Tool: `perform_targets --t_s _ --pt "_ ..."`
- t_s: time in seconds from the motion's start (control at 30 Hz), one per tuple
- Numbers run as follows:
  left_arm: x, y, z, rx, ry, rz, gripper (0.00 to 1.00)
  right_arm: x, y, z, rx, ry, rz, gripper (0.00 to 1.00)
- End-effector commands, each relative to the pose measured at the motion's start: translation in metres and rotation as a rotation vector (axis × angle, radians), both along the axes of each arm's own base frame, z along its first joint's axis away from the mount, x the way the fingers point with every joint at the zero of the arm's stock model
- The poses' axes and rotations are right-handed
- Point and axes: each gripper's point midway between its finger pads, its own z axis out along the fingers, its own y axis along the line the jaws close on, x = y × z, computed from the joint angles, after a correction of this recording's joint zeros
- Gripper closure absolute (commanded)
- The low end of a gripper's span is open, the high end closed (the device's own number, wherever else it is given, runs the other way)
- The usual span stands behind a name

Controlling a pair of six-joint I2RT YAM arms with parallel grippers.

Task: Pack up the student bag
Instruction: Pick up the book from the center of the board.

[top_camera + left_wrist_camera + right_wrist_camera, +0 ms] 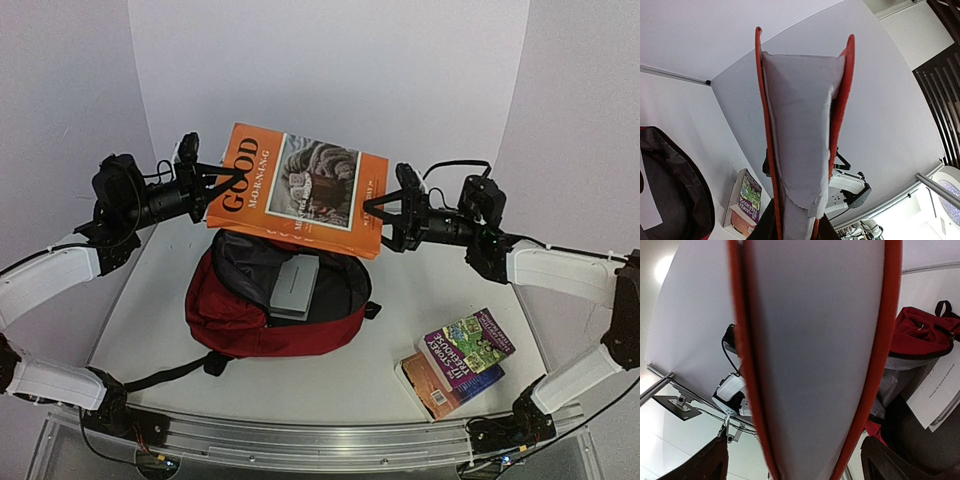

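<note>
The student bag (250,330), dark red, lies on the table with its main compartment unzipped, and a flat grey item (293,288) rests inside. A large orange book (300,185) titled GOOD MORNING hangs tilted above the bag's far side, its right end lower. My left gripper (228,180) is shut on the book's left edge; in the left wrist view the white page block (800,135) runs up from between the fingers. My right gripper (378,222) is at the book's right edge, open. In the right wrist view its dark fingers (705,465) stand apart from the orange covers (810,355).
Two stacked paperbacks (462,358), the top one purple, lie at the front right of the table. A black strap (165,375) trails from the bag toward the front left. White walls close in the back and sides.
</note>
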Motion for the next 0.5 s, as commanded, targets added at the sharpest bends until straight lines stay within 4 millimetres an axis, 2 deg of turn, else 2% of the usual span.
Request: perform_targets --t_s 0.0,0.13,0.17,0.23,0.3,0.33,0.47 --pt "-0.01 0.0 0.017 -0.049 -0.059 -0.036 0.82 -0.01 0.011 0.046 0.154 -0.081 0.058 0.25" --pt "-0.008 0.0 0.008 -0.038 -0.037 -0.033 0.81 -0.011 0.015 0.058 0.23 -0.084 0.052 0.48" --pt "-0.007 -0.001 0.004 -0.031 -0.027 -0.031 0.8 -0.009 0.014 0.059 0.245 -0.082 0.042 0.58" --pt "-0.006 -0.001 -0.002 -0.014 -0.015 -0.026 0.78 -0.005 0.013 0.059 0.264 -0.074 0.015 0.72" --pt "-0.005 0.0 -0.01 0.009 0.004 -0.015 0.73 -0.002 0.011 0.057 0.27 -0.067 -0.01 0.8" --pt "-0.004 0.001 -0.014 0.022 0.015 -0.005 0.7 0.0 0.011 0.055 0.27 -0.062 -0.022 0.82" --pt "0.004 0.01 -0.036 0.111 0.08 0.061 0.37 0.005 0.007 0.05 0.27 -0.055 -0.07 0.88"
